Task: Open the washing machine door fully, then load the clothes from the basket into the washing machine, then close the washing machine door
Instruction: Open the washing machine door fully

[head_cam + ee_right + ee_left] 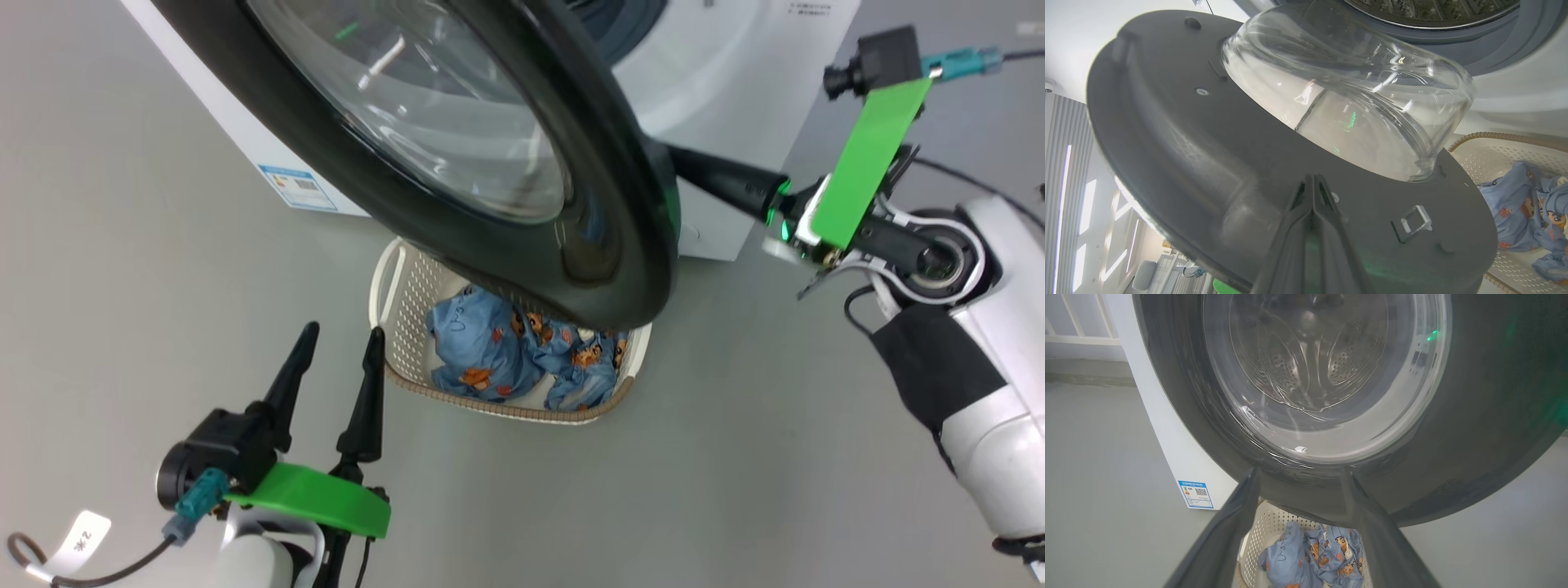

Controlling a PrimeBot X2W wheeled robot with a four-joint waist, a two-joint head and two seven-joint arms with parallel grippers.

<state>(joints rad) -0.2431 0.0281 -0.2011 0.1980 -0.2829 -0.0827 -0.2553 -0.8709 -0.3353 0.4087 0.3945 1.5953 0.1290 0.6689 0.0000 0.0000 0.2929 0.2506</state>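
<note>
The washing machine door [522,204], black-rimmed with a clear glass bowl, stands partly open and hangs over the basket [408,294]. Light-blue printed clothes [506,351] lie inside that basket. My right gripper [1312,181] is shut, its tips pressed against the door's grey inner face [1188,143] below the glass bowl [1351,102]. In the head view its dark fingers [722,184] reach behind the door's right edge. My left gripper [343,335] is open and holds nothing, left of the basket. Its wrist view looks at the door's outer glass [1323,375], with the clothes [1323,555] below.
The white washing machine [735,98] fills the top of the head view, with a blue energy label [298,188] on its side. A door latch hook [1414,222] sticks out near my right fingertips. Grey gasket [1474,45] rings the drum. Bare grey floor lies around the basket.
</note>
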